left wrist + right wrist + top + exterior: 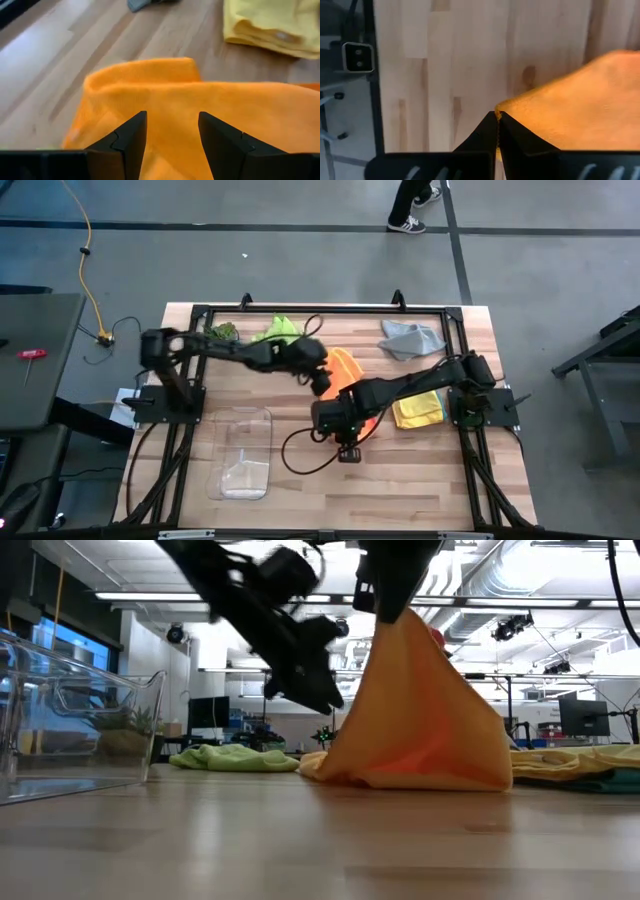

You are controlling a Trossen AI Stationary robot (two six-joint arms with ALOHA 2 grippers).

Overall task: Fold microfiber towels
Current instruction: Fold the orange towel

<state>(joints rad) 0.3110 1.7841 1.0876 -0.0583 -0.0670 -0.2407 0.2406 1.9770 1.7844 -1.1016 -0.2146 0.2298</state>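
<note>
Fingers of the right gripper (497, 120) were pinched fully together on a corner of the orange towel (425, 720), holding that corner up off the table (420, 480) so the cloth hung as a tent. Its peak was at the pinch and its lower edge spread flat on the wood. The left gripper (170, 132) was moving fast with its jaws parted and nothing between them, well above the part of the towel lying low on the table.

The towel sat near the table's middle, between the lime green towel (280, 328) and the yellow towel (420, 410). Its long axis ran from the lifted corner down to the resting hem, steeply tilted rather than upright, with the peak toward the right gripper.

Risks, judged from this state:
- The hold was on a thin corner only. A quick pull could probably slip the cloth free.
- The left jaws could close on two layers, or miss the edge, which would produce a crooked fold.
- Dragging the resting hem could bunch the cloth or carry it into the yellow towel close beside it.
</note>
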